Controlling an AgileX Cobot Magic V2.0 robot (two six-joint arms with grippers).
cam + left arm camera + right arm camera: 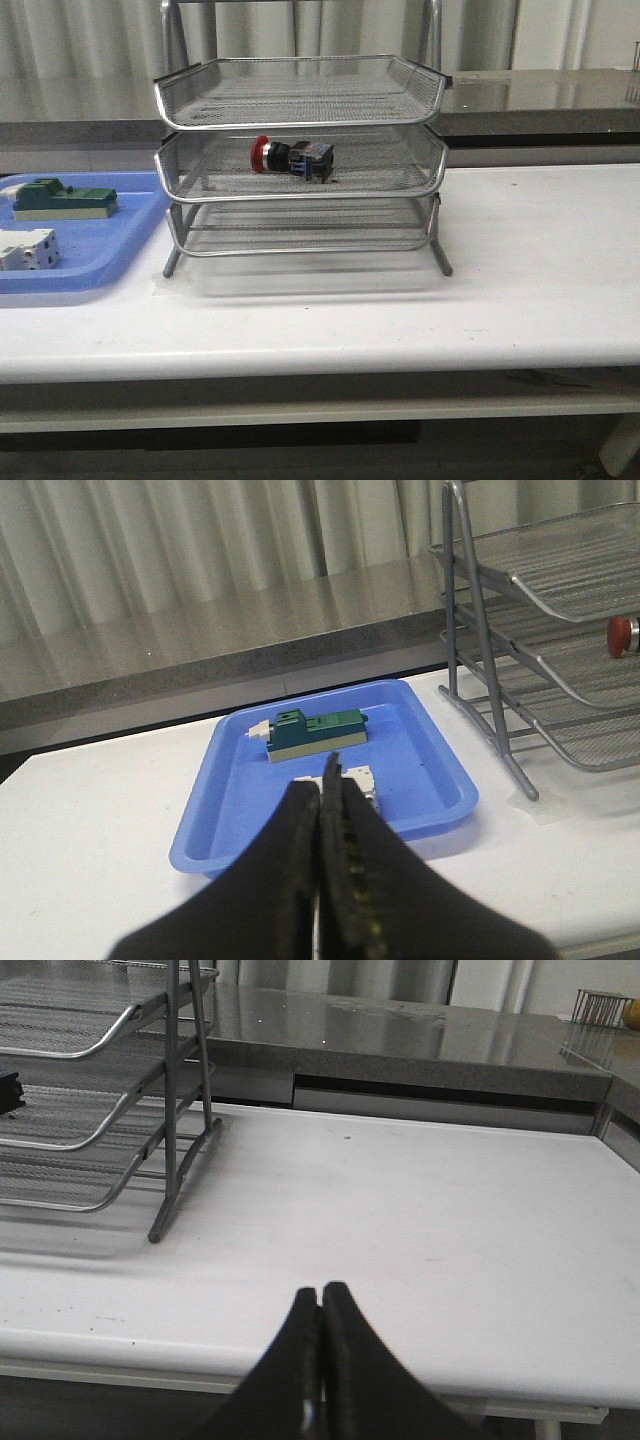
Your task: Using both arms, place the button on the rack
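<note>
White table holds the rack (300, 160), button (292, 157) seemingly in its middle tray, apart from both closed, empty grippers.

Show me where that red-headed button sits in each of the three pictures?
Front view: the button lies on its side in the middle tier of the rack, red head pointing left.
Left wrist view: only its red head peeks in at the right edge, inside the rack.
Right wrist view: just a dark end at the left edge.
Shared landmark: the rack's chrome leg.
</note>
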